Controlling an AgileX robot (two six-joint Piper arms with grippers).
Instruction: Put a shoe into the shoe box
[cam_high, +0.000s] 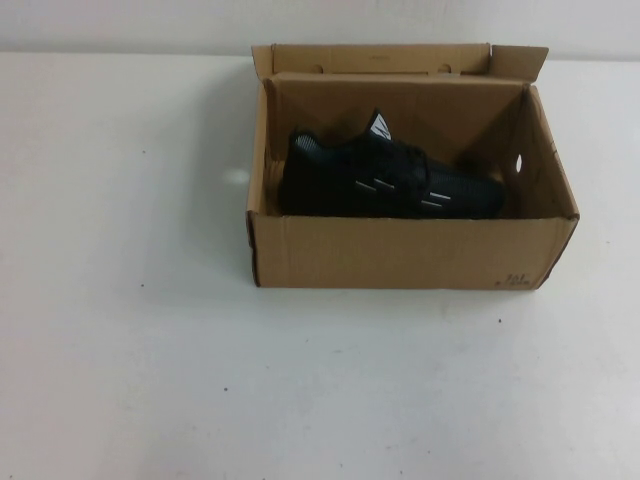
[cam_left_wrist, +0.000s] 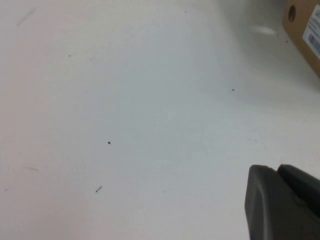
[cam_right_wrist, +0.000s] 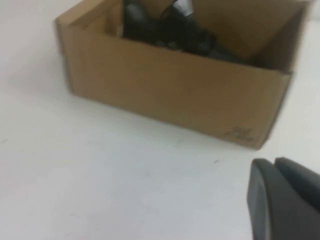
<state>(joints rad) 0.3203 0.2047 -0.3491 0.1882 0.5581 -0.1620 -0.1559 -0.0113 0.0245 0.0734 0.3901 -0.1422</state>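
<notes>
The white table (cam_high: 150, 380) fills nearly the whole high view, and neither arm appears there. The shoe box (cam_high: 400, 252) sits toward the far edge of the table, a little right of centre, with its lid flap folded up and back against the far side. Its near wall carries small dark print at the lower right corner — too small to read. A round hole shows in its right-hand wall.

The shoe (cam_high: 385, 180) lies inside the box on its sole, lengthwise along the box, heel toward the left wall and toe toward the right. The near wall hides its sole and lower side; the silver dashes and the raised white tongue label show above the rim. The toe fades into the shadow of the right inner corner.

In the right wrist view the box (cam_right_wrist: 170, 95) is blurred, the shoe (cam_right_wrist: 165, 27) only a dark shape over its rim. The right gripper (cam_right_wrist: 285, 200) shows as one dark piece at the frame's corner, above bare table on the box's near side; whether it is open or closed cannot be told.

The left gripper (cam_left_wrist: 282, 202) is likewise cut off — only a dark edge over bare table, its opening not visible. A corner of the box (cam_left_wrist: 302, 25), with a hole and part of a white barcode label, is cropped by the frame.
</notes>
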